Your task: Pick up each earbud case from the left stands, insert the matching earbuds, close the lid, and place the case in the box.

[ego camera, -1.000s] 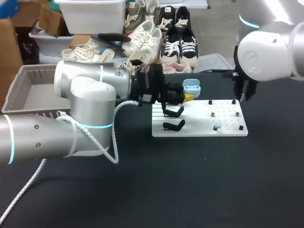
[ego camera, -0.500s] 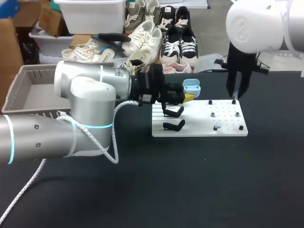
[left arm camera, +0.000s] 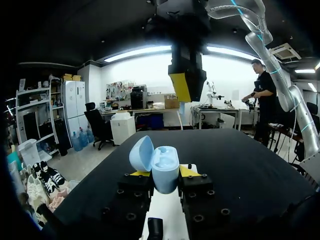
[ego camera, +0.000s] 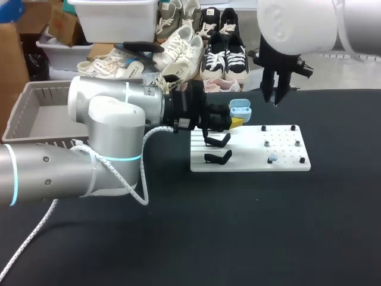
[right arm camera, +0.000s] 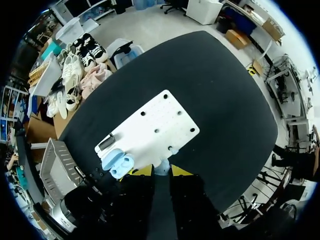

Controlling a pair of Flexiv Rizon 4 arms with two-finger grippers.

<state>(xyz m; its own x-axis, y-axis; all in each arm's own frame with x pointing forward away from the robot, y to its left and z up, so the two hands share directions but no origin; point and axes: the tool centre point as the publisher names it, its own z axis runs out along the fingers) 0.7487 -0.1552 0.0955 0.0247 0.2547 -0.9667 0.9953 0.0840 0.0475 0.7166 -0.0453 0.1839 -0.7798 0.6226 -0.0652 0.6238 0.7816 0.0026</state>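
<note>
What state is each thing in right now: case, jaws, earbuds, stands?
earbud case: lid open, off its stand
left jaws: shut on earbud case
right jaws: shut on one earbud, high above white board
second earbud: resting on white board
two stands: bare

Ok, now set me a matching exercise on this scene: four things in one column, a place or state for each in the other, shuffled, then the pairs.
Things
1. earbud case
2. black stands
3. grey basket
4. loose earbud

Places or states
A. nothing on them, on the left part of the white board
B. at the table's far left
C. light blue, lid open, clamped from two sides
D. among the black pegs on the board's right part

Pairs: 1-C, 2-A, 3-B, 4-D
</note>
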